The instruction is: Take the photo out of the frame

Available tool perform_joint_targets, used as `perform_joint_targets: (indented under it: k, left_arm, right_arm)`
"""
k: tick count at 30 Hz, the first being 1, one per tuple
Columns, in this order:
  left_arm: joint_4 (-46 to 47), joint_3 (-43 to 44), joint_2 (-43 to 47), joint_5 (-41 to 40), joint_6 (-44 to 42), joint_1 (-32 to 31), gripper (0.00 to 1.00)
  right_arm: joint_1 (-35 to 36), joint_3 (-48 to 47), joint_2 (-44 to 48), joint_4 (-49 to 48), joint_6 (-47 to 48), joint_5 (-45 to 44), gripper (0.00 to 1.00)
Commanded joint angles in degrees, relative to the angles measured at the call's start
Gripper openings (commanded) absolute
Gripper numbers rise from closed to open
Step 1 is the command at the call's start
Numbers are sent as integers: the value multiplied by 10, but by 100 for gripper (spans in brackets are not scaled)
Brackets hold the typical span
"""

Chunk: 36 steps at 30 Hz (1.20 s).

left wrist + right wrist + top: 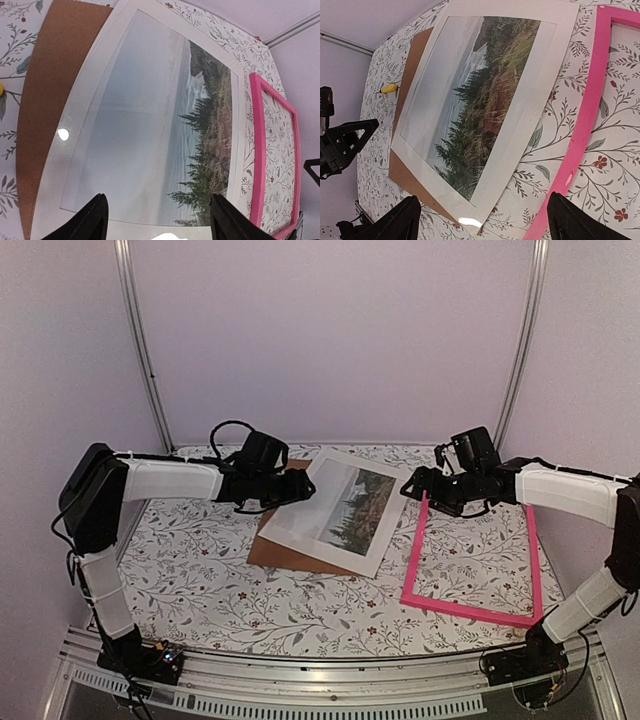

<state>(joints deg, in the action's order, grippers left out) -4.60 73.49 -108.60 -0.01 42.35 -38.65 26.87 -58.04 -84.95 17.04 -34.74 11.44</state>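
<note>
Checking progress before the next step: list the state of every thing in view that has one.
photo: out of the frame, lying flat on the backing board.
frame: empty, flat on the table, beside the photo, not touching it.
backing board: flat, mostly covered by the photo.
left pincer: open, holding nothing, over the photo.
right pincer: open, holding nothing.

One photo (340,505), one frame (465,611), one backing board (280,552).

Narrow bare strip between photo (340,508) and frame (414,552); near tabletop (250,612) free.
</note>
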Motion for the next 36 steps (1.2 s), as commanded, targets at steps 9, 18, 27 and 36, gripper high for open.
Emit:
perform_joint_targets:
  k: [9, 18, 27, 36]
  left_arm:
    - [-53, 42, -46, 82, -74, 81, 74]
    - [-89, 105, -116, 95, -92, 101, 77]
    - [-94, 90, -131, 88, -90, 103, 78]
    - [-87, 59, -130, 95, -68, 102, 78]
  right_arm:
    - [39, 11, -106, -102, -49, 51, 91]
    - [40, -4, -152, -108, -52, 41, 91]
    - [43, -5, -190, -113, -55, 42, 92]
    - [45, -3, -204, -115, -55, 28, 92]
